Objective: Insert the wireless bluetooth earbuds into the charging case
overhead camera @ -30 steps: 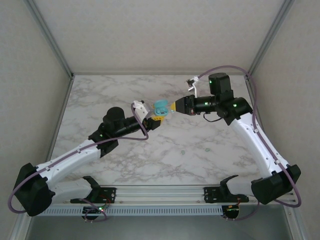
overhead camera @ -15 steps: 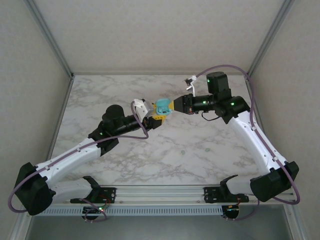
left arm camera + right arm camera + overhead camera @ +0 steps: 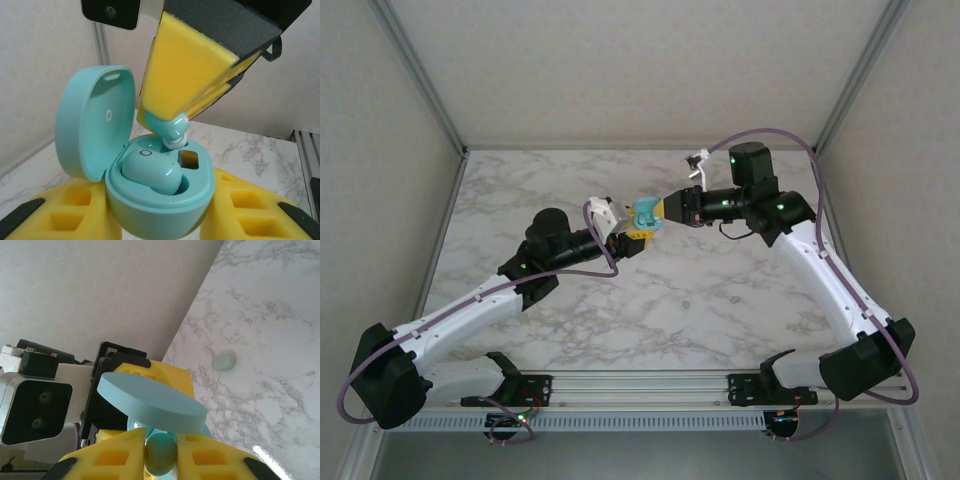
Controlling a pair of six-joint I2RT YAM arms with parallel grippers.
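Teal earbud, pinched in the right end effector, hangs tip-down just inside the open case, which the left end effector clamps.

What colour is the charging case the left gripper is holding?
The charging case is pale mint green, lid included; clearest in the left wrist view.

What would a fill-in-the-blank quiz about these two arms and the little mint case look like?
1. The left gripper holds the charging case with its lid ____.
2. The right gripper pinches a second ____ right over the case.
3. Already seated in the case: ____ earbud.
Missing words: open; earbud; one.
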